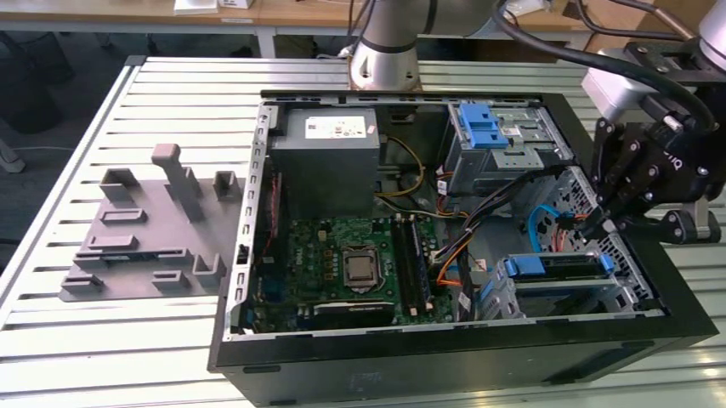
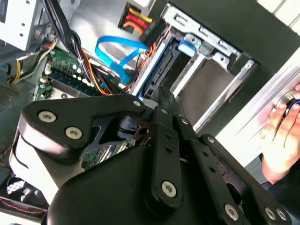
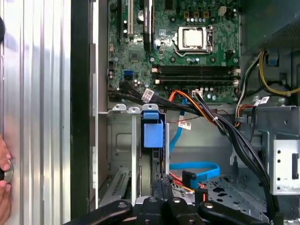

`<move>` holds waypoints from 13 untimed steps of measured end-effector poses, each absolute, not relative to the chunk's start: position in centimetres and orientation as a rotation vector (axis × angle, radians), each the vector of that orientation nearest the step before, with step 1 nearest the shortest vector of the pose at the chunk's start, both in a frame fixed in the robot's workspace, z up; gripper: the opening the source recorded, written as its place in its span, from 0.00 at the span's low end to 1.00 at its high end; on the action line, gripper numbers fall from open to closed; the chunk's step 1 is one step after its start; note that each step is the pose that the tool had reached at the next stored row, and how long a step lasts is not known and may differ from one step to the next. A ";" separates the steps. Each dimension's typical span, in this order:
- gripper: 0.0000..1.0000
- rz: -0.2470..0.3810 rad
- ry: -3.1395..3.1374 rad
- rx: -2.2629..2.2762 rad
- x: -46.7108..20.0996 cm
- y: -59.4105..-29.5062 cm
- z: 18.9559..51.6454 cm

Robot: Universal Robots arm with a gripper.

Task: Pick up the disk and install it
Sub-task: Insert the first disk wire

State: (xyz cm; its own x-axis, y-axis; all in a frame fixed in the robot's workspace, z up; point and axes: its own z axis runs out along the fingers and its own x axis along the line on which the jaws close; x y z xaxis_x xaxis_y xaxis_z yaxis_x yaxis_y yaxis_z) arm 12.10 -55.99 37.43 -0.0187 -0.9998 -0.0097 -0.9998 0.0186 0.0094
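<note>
The disk [image 1: 553, 266] stands on edge in the lower drive cage at the exterior view's right, inside the open computer case [image 1: 454, 361]. Its blue carrier shows in both wrist views, as a tab [image 3: 152, 130] in the slot and as a blue edge [image 2: 186, 46]. My gripper [image 1: 593, 227] hangs just above and behind that cage, over the orange and blue cables. Its black fingertips meet with nothing between them in both wrist views [image 3: 162, 183] [image 2: 164, 97]. It stands a short way off the disk and is shut.
A grey power supply [image 1: 329, 140] and a cage with a blue latch [image 1: 490, 127] sit at the back of the case, with the motherboard [image 1: 352, 263] below. A grey fixture [image 1: 148, 229] lies on the slatted table. A person's hand [image 2: 281, 136] rests beside the case.
</note>
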 end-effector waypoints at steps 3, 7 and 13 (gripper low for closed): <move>0.11 0.021 2.280 -2.160 12.1 -55.9 37.2; 0.11 0.022 2.293 -2.147 12.4 -55.6 37.1; 0.11 0.027 2.296 -2.149 13.4 -55.1 37.0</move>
